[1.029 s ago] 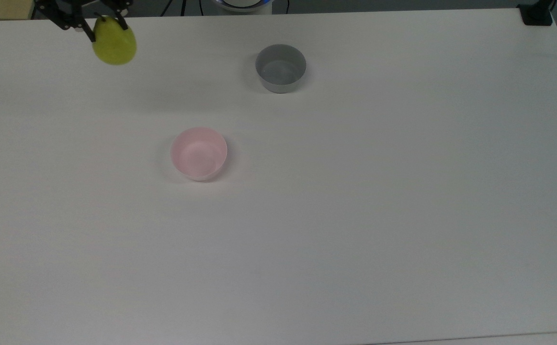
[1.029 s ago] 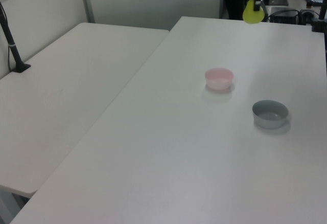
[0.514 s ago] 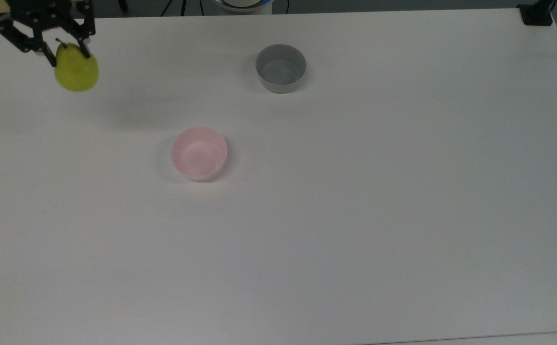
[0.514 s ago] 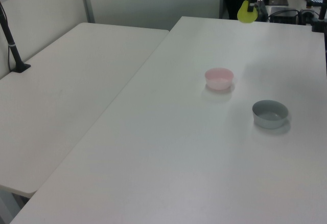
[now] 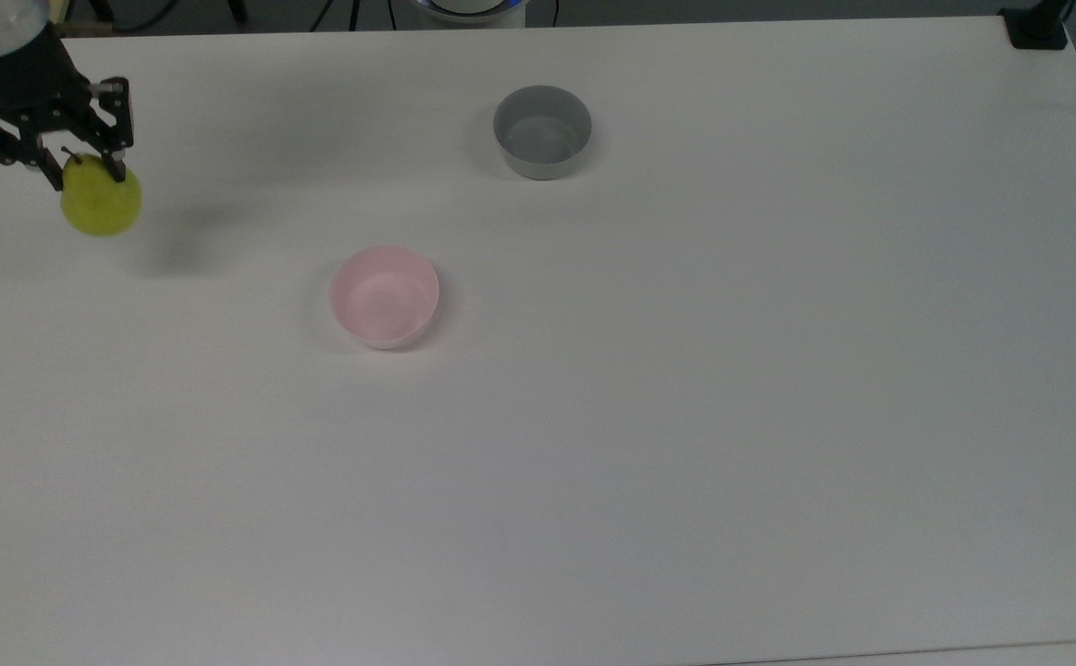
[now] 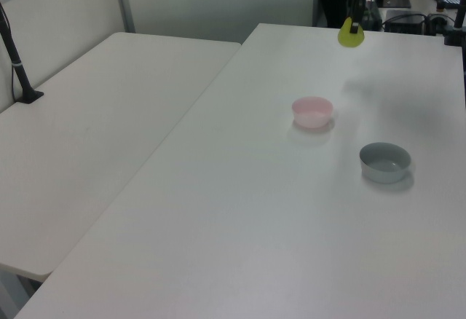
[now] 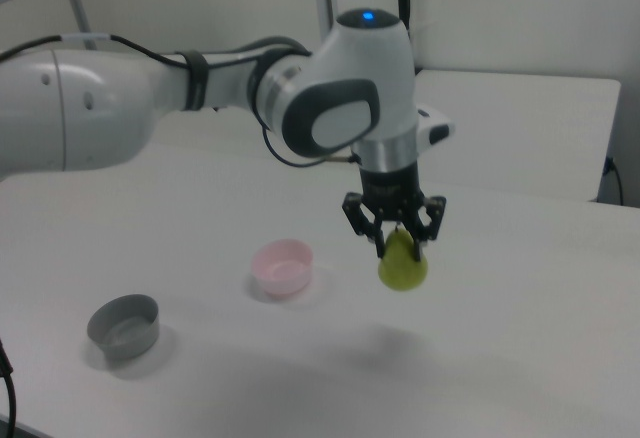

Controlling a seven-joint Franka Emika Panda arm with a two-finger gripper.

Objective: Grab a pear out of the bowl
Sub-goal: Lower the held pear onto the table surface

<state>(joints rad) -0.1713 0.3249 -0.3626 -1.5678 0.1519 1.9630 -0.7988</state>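
The pear (image 5: 100,203) hangs clamped by its narrow top in our gripper (image 5: 75,171), above the table (image 5: 686,416) near the top view's far-left corner, lower and further left than a second ago. The pink bowl (image 5: 384,296) sits empty, so we judge the pick done.

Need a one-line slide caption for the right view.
Black gripper holds the yellow-green pear by its top above the white table, with the empty pink bowl and grey bowl to the left.
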